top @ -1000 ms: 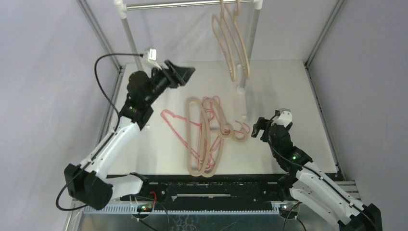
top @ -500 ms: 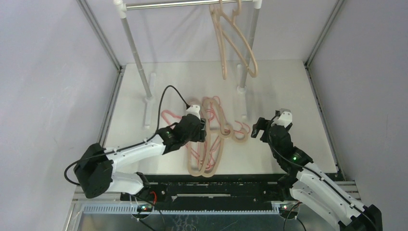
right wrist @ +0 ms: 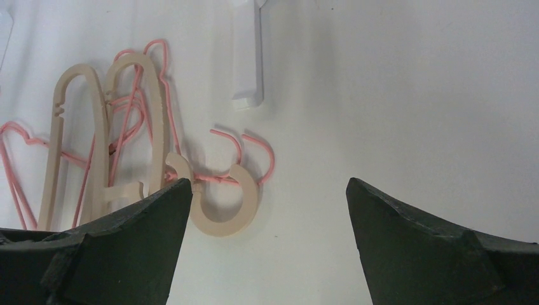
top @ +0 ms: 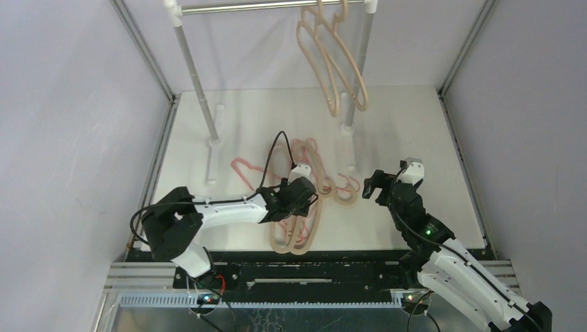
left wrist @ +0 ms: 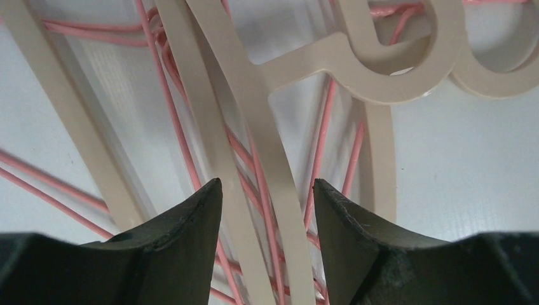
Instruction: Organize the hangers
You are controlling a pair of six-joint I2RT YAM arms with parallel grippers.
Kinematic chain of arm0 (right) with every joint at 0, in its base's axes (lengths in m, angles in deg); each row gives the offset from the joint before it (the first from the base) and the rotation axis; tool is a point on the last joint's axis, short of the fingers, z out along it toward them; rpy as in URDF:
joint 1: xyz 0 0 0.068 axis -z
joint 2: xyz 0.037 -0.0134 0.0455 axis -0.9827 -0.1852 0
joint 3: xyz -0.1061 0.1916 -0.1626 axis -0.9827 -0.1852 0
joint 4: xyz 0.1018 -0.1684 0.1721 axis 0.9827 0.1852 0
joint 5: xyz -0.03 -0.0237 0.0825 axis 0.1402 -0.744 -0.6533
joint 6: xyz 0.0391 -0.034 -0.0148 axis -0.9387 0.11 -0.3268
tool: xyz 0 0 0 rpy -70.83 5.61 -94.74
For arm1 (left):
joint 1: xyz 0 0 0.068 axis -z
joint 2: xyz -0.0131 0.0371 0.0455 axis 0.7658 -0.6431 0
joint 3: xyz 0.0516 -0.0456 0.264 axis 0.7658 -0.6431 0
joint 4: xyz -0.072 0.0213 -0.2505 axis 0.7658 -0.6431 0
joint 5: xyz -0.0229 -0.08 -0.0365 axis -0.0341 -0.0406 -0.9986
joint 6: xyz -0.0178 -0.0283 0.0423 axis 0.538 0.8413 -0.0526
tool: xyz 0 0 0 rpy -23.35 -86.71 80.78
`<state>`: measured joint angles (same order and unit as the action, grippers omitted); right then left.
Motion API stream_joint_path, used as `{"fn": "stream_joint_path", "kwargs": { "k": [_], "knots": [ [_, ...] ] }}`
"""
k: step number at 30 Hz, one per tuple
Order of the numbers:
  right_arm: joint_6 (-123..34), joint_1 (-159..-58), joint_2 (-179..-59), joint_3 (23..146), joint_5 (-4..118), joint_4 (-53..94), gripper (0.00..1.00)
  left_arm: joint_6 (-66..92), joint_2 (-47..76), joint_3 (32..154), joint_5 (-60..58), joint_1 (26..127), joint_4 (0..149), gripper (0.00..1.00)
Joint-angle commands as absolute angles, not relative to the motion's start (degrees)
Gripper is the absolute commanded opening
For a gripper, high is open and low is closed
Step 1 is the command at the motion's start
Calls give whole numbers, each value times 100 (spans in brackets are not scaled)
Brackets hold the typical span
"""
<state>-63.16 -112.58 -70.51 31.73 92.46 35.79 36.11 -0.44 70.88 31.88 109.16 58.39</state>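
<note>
1. Beige hangers and thin pink wire hangers lie tangled in a heap on the white table, near its middle, in front of the right post of the silver rail
2. My left gripper is down over this heap, reaching in from the left, its jaws standing apart
3. Seen from my left wrist, two beige bars and a pink wire run up between my black fingers, with a gap showing beside the right finger, so I clamp nothing
4. Two hung beige hangers dangle by their hooks at the right end of the silver rail, tilted
5. My right gripper hovers just right of the heap, jaws wide apart and holding nothing; through its wrist camera the heap's hooks lie on the table ahead
</note>
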Motion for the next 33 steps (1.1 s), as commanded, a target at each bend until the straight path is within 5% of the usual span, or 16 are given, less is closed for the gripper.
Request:
{"fn": "stream_joint_path", "kwargs": {
  "k": [1,29,33],
  "knots": [
    [-6423,-11297,-6910,3147,9322,3537,100,3777,-127,7276,3351,10947,5945,59],
    [-6443,-11281,-6924,3060,9322,3449,100,3772,-859,7651,3213,11212,5912,57],
    [-6438,-11274,-6898,3065,9331,3444,100,3822,-1009,7682,3348,11212,5786,40]
  ]
}}
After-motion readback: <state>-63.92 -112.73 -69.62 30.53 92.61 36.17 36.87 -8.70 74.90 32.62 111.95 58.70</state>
